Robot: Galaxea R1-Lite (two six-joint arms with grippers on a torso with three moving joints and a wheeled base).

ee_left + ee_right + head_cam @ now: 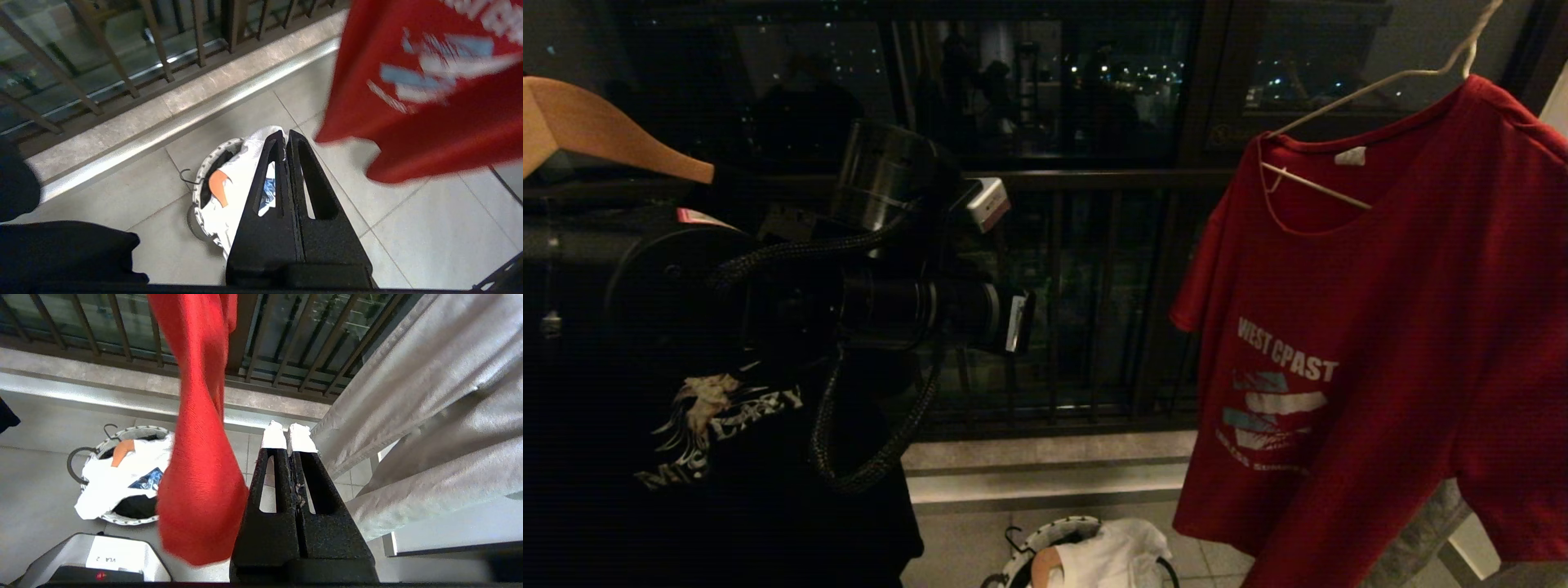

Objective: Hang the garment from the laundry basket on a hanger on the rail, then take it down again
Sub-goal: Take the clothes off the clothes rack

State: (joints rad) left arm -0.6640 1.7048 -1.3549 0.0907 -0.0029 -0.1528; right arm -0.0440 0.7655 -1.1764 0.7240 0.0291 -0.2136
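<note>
Red T-shirt (1380, 343) hanging on the wire hanger (1372, 86) at right, above the floor. Black T-shirt (686, 457) at left, behind the left arm. Laundry basket (200, 183) on the tiles below, holding a white T-shirt (237, 179). Left gripper (284, 134) and right gripper (289, 430): jaws clenched, empty.

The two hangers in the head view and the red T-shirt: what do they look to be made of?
The cream-white hanger looks like thin coated wire: slim, round, bent. The tan hanger appears to be thick smooth wood, matte. The red T-shirt looks like a light knit fabric, soft and draping, with printed white lettering; a fine weave shows in the right wrist view.
</note>
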